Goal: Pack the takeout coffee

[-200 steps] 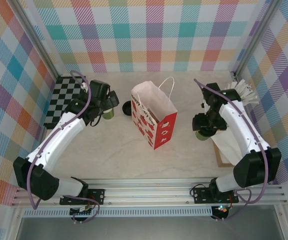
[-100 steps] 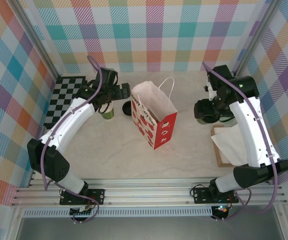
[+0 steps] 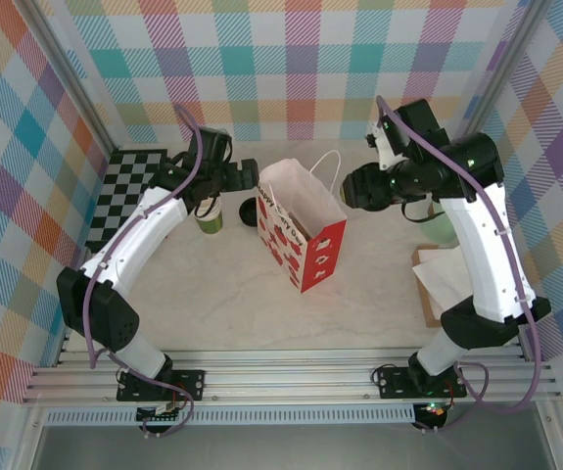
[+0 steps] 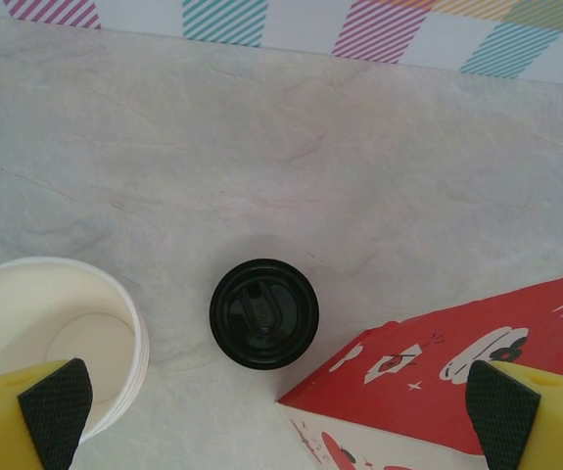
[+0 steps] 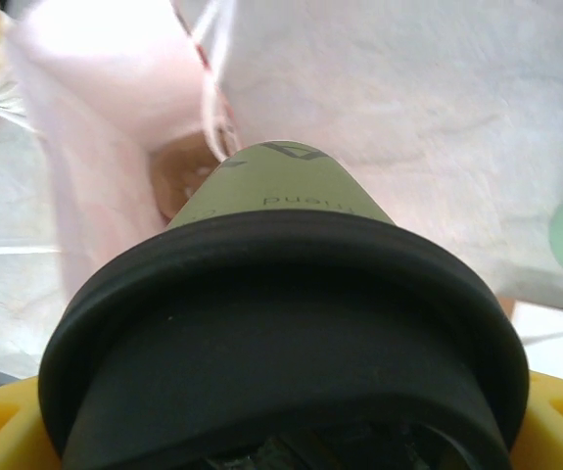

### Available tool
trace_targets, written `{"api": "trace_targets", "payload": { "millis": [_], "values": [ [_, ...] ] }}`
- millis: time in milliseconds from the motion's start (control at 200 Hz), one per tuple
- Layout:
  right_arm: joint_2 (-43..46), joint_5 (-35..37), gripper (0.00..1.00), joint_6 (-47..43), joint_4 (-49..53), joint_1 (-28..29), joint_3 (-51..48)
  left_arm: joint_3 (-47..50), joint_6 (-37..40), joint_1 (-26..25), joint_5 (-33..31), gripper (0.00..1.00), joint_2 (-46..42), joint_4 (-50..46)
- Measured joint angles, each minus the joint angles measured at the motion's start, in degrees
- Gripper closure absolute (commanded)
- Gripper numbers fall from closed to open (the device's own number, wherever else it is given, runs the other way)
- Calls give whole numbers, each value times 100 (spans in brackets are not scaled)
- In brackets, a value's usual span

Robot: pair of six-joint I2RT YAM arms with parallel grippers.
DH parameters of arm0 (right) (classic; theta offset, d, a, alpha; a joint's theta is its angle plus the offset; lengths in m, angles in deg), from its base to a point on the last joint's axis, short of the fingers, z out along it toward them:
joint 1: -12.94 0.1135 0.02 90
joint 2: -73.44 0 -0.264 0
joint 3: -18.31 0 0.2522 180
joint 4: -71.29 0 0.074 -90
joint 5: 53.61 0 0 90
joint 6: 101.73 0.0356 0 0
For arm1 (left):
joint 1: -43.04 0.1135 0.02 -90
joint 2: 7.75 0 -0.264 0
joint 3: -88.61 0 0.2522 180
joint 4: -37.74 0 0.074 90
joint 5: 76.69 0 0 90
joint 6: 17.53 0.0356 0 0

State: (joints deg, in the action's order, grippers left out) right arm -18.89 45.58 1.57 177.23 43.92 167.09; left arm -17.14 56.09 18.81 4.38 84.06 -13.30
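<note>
The takeout coffee (image 5: 279, 201), a cup with a black lid (image 5: 281, 323), lies tilted in the air between the yellow fingers of my right gripper (image 5: 281, 436), which is shut on it. In the top view that gripper (image 3: 357, 188) hovers just right of the open mouth of the red and white paper bag (image 3: 305, 240), which stands upright mid-table. My left gripper (image 3: 246, 176) hangs open by the bag's left rim. In the left wrist view its fingers (image 4: 54, 411) are spread wide above the table, holding nothing, with the bag's red side (image 4: 457, 357) at lower right.
A round black lid (image 4: 264, 313) rests on the table left of the bag; what lies under it is hidden. A lidless cup stack (image 4: 51, 338) stands beside it. A mint cup (image 3: 445, 229), a brown tray with white paper (image 3: 436, 284) and a checkered mat (image 3: 124, 191) flank the table.
My right arm lifted the lidded cup off the table at the right and swung it up and left toward the bag's mouth. The left arm reached back toward the bag's left rim, still open.
</note>
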Motion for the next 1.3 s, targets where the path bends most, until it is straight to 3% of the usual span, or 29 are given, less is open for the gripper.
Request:
{"api": "trace_targets", "payload": {
  "millis": [290,740,920,1110,1300],
  "values": [
    [-249,-33,43,125,0,557,682,-197,68,0,251,0,160,-2],
    [-1690,-70,47,74,0,986,1147,-800,459,0,802,3,664,39],
    [-1989,-85,48,59,0,1043,1167,-1180,629,0,935,13,1047,31],
    [-2124,-85,51,-26,0,1045,1163,-1425,695,0,1071,33,1346,15],
    [-2153,-83,52,-50,0,1043,1073,-1425,765,0,1145,45,1364,22]
  ]
}}
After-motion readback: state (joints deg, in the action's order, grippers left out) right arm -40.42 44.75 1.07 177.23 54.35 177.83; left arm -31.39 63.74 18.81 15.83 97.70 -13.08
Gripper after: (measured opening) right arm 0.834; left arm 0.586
